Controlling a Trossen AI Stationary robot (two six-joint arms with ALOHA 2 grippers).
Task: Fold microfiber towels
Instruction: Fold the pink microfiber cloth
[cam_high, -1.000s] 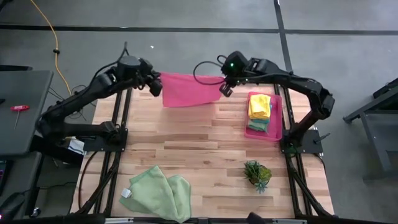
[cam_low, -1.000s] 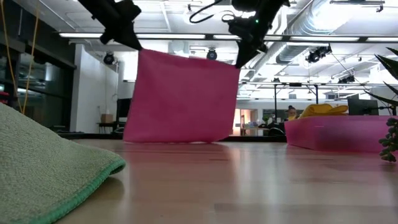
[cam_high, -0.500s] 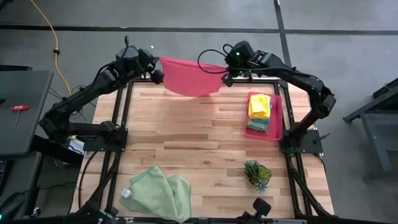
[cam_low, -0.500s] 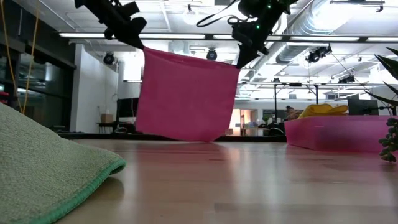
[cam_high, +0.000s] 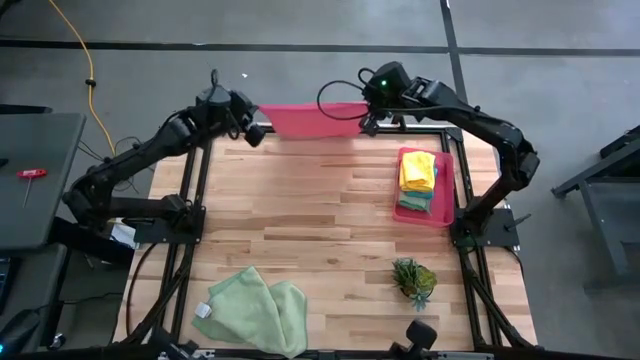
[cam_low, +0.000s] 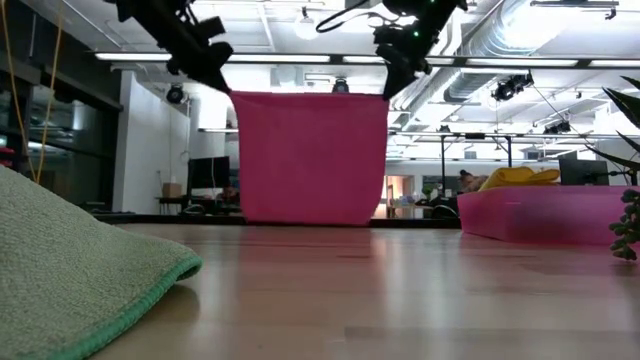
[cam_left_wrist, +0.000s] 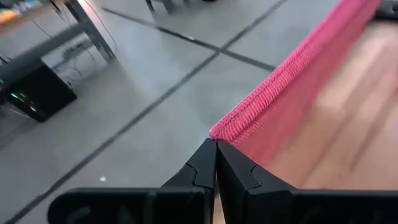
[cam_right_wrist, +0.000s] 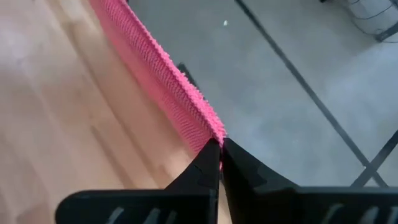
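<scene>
The hot pink towel (cam_low: 310, 158) hangs as a flat sheet over the table's far edge, stretched between my two grippers. My left gripper (cam_high: 256, 128) is shut on its upper left corner and my right gripper (cam_high: 367, 119) is shut on its upper right corner. From above the towel (cam_high: 312, 119) shows as a narrow strip. Its lower edge (cam_low: 305, 222) hangs near table level; whether it touches the wood cannot be told. One pale green towel lies crumpled at the near left. A yellow towel (cam_high: 418, 169) and a teal one (cam_high: 414, 201) lie in the pink tray. My left gripper pinches the pink towel's upper left corner (cam_left_wrist: 225, 131) between its two fingertips, slanting down from the table's left. The towel hangs below it, its top hem drawn straight. My right gripper pinches the upper right corner (cam_right_wrist: 210, 129) between its fingertips, slanting down from the right. The top hem runs level between both holds.
The pink tray (cam_high: 447, 190) stands at the far right of the table. A small spiky green plant (cam_high: 413, 279) stands at the near right. Bare wood (cam_high: 310, 215) lies between the hanging towel and the green towel.
Both grippers have gone toward the table's far edge, the right one also rising, so the towel's top edge now runs level. The towel's lower part has swung from slanting out over the table to hanging straight down at the far edge.
</scene>
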